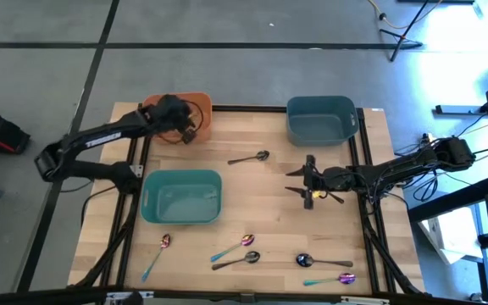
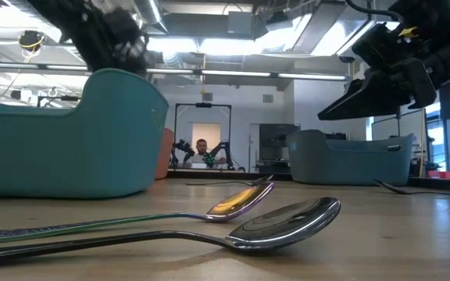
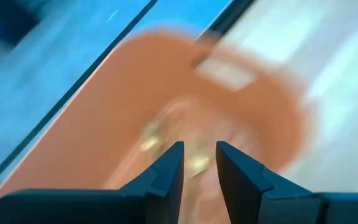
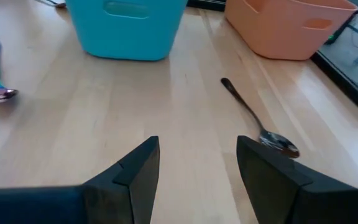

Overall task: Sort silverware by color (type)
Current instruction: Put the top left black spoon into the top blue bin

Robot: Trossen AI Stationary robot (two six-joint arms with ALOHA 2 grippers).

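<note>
My left gripper (image 3: 200,155) hangs over the orange bin (image 1: 195,108) at the table's far left. Its fingers stand a narrow gap apart with nothing between them, and blurred gold pieces (image 3: 151,140) lie in the bin below. My right gripper (image 4: 197,162) is open and empty above the table right of centre (image 1: 305,182). A black spoon (image 4: 260,121) lies flat on the wood ahead of it (image 1: 251,158). Several more spoons, iridescent (image 1: 234,247) and black (image 1: 237,260), lie flat along the near edge.
A teal bin (image 1: 181,196) stands left of centre and a blue-grey bin (image 1: 321,119) at the far right. An iridescent spoon (image 1: 157,254) lies near the teal bin's near side. Bare wood (image 1: 261,199) shows between the bins. A person (image 2: 201,152) sits far behind the table.
</note>
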